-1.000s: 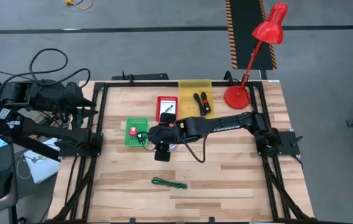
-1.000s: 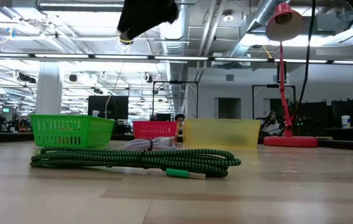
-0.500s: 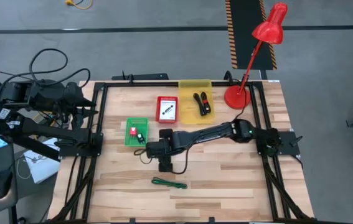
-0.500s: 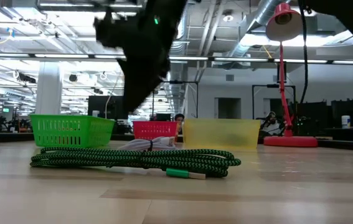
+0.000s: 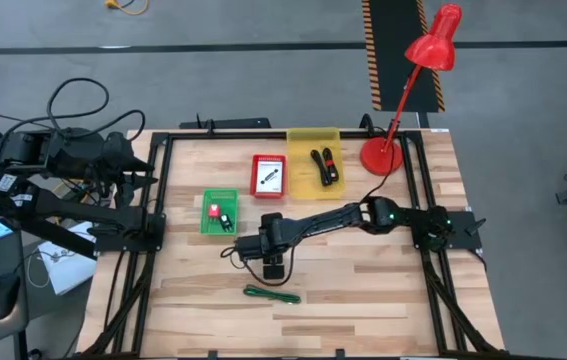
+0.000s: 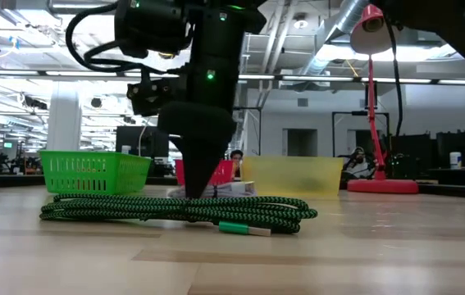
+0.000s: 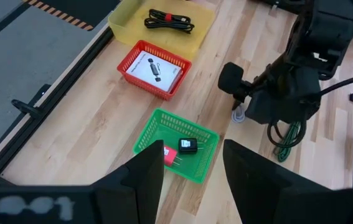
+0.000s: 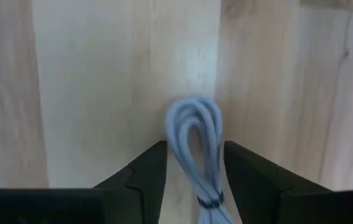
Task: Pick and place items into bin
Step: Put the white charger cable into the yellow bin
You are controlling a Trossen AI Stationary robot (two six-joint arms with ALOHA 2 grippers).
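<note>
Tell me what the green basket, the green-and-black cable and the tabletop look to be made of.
Green basket: looks like moulded plastic, going by its open lattice walls and even, bright colour.
Green-and-black cable: apparently a braided fabric sleeve, with a woven fleck pattern and matte look; its green end piece is probably plastic.
Tabletop: wood, pale planks with visible grain and seams, with a smooth, lightly sheened finish.

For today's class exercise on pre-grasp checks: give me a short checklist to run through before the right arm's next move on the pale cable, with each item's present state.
1. Right gripper fingers straddle the pale cable: ok.
2. Fingers closed on the cable: not ok, still apart.
3. Green cable clear of the grasp: ok, nearer the front edge.
4. Left gripper out of the way, parked off the table's left side: ok.
5. Green bin, red bin and yellow bin unobstructed: ok.
</note>
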